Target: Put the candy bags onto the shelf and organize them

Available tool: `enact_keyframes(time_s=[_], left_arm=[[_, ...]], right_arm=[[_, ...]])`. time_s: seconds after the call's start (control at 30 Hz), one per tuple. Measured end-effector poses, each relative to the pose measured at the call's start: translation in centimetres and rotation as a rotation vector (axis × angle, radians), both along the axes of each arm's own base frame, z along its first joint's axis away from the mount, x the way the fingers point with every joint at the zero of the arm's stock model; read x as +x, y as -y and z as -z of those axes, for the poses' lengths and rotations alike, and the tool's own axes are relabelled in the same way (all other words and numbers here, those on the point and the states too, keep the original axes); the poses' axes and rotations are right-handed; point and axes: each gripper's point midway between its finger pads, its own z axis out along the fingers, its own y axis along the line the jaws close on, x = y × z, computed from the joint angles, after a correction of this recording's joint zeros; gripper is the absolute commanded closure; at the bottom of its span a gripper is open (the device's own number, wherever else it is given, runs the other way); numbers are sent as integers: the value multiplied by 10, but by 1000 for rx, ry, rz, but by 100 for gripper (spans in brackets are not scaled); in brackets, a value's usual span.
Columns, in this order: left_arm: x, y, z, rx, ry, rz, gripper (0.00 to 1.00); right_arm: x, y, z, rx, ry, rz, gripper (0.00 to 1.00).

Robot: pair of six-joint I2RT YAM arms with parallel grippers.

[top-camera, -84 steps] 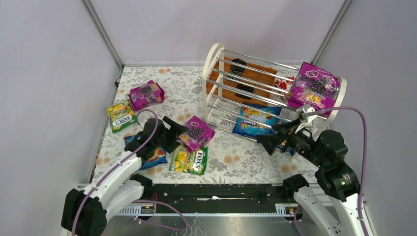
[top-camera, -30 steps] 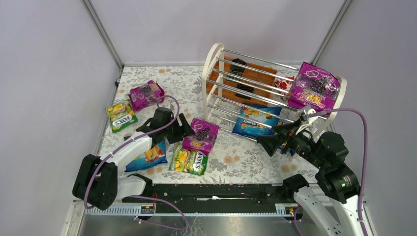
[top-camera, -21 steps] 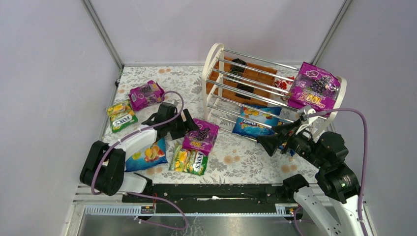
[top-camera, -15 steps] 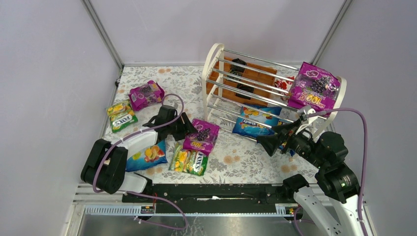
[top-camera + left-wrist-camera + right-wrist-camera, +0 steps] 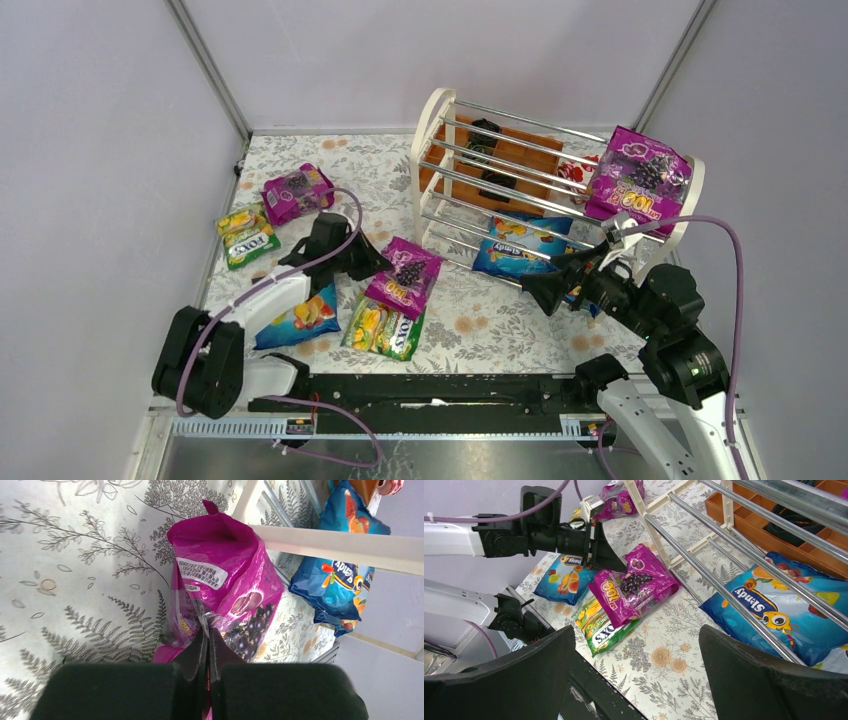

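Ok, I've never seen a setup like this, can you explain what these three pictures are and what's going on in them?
These are two robot arms bolted side by side, each ending in a two-finger gripper. The wide picture looks down from above and behind them; the other two come from a camera on each wrist. On the flowered table stands a small wire shelf. Loose candy bags lie around it, like the green bag. One magenta pack lies on the shelf's top, and a blue bag sits beneath its rods. The left gripper is pinched shut on the magenta bag in the middle. The right gripper hangs open beside the shelf, holding nothing.
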Motion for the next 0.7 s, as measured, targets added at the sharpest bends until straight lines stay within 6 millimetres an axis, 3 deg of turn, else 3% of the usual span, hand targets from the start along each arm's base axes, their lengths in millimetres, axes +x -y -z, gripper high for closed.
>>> enact_keyframes(time_s=[0.23, 0.4, 0.53, 0.7], left_arm=[[-2, -25, -39, 6, 78, -72, 100], [-7, -49, -80, 45, 168, -115, 100], [-11, -61, -135, 67, 311, -125, 100], [-25, -65, -236, 26, 591, -100, 100]], right_arm=[[2, -1, 1, 2, -13, 0, 0], [5, -2, -8, 0, -15, 0, 0], [3, -2, -29, 13, 22, 0, 0], [-1, 0, -50, 32, 66, 0, 0]])
